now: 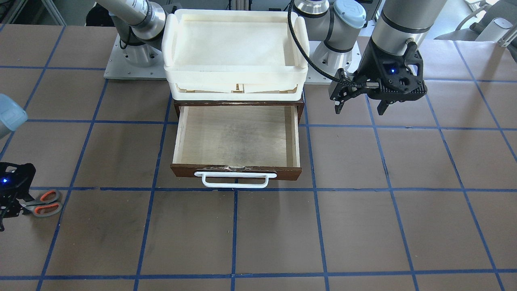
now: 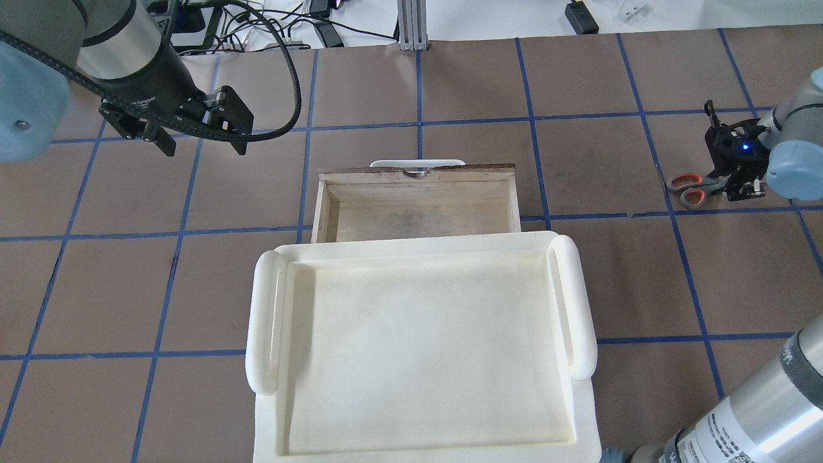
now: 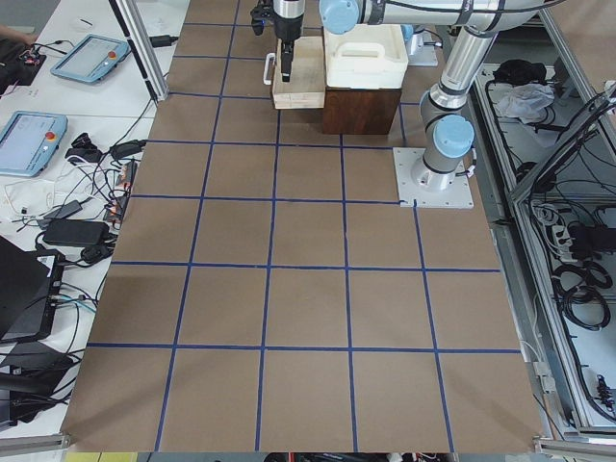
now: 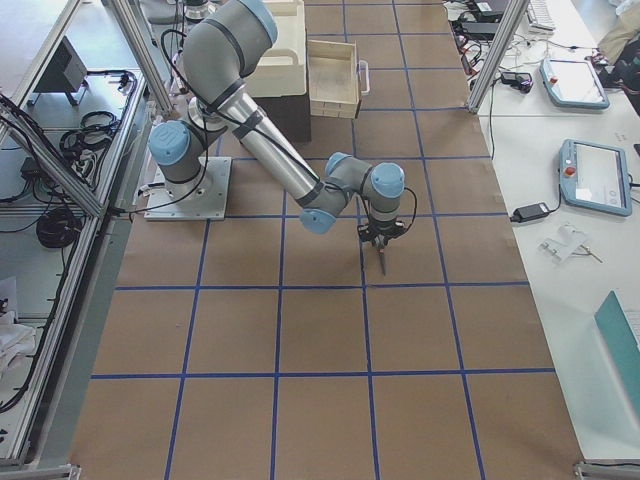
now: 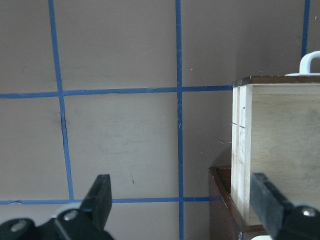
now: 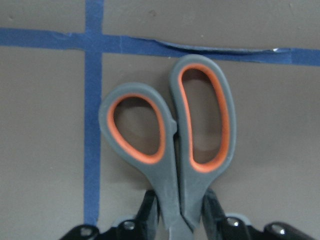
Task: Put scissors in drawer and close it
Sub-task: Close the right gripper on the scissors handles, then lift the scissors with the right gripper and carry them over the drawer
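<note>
The scissors (image 6: pixel 175 145), grey handles lined orange, lie flat on the brown table at its far right end (image 2: pixel 691 188) (image 1: pixel 46 203). My right gripper (image 6: pixel 179 212) (image 2: pixel 736 185) is closing on them just behind the loops, one finger on each side of the shank. The blades stick out past the gripper. The drawer (image 1: pixel 282 173) (image 2: pixel 418 215) stands pulled out, its pale plywood inside bare and its white handle (image 1: pixel 235 180) facing away from me. My left gripper (image 1: pixel 360 108) (image 2: pixel 204 149) (image 5: pixel 185 200) hangs open and holds nothing, above the table on the drawer's left side.
A cream plastic tray (image 2: pixel 418 347) (image 1: pixel 234 72) sits on top of the dark brown cabinet that holds the drawer. Blue tape lines grid the brown table. Bare table lies between the scissors and the drawer (image 2: pixel 604 186).
</note>
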Robot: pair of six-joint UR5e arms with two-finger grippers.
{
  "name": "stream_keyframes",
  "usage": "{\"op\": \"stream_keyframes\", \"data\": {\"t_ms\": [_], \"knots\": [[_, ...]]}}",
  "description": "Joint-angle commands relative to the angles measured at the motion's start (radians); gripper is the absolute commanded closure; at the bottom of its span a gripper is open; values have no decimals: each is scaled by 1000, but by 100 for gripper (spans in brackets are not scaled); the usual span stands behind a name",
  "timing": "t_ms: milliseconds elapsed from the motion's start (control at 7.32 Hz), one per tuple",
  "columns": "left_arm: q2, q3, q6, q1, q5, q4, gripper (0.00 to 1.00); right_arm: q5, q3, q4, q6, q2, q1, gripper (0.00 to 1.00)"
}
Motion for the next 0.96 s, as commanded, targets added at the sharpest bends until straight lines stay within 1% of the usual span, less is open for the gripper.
{"op": "stream_keyframes", "data": {"t_ms": [0,137,273,410,683,820], "knots": [[0,0,0,0,1,0,0,0,-4,1,7,-22,0,100],[-3,0,-3,-2,-1,2,0,0,-7,23,8,-63,5,100],[-2,0,-2,-2,-1,2,0,0,-29,102,10,-117,9,100],[-2,0,-3,-2,-1,2,0,1,-65,210,10,-164,17,100],[-3,0,-2,-2,-1,2,0,35,-142,407,22,-255,66,100],[-3,0,-2,-2,-1,2,0,35,-170,497,87,-299,112,100]]}}
